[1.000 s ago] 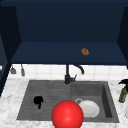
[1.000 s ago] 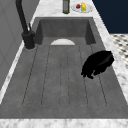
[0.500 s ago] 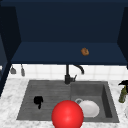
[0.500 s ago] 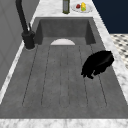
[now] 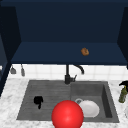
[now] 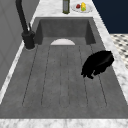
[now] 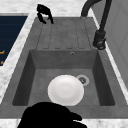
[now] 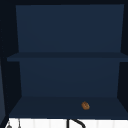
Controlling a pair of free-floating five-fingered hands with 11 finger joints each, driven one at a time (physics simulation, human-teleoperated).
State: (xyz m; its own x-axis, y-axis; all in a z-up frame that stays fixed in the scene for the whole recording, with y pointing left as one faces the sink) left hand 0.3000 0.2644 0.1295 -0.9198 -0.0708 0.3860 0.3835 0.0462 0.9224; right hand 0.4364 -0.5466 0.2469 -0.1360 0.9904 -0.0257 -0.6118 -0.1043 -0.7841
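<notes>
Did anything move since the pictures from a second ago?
Only the right hand and the green bottle by it visibly moved, slightly. The left hand hovers over the ribbed draining board with fingers curled, holding nothing, as before. The red ball, the white plate in the sink basin and the small brown thing on the cabinet shelf sit where they were.

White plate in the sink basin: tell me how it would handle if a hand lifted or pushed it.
The white plate looks rigid and smooth, so probably slippery to curled fingers. It lies flat on the sink floor beside the drain, so a push would likely slide it, not tip it. Its thin rim suggests it could chip if dropped.
</notes>
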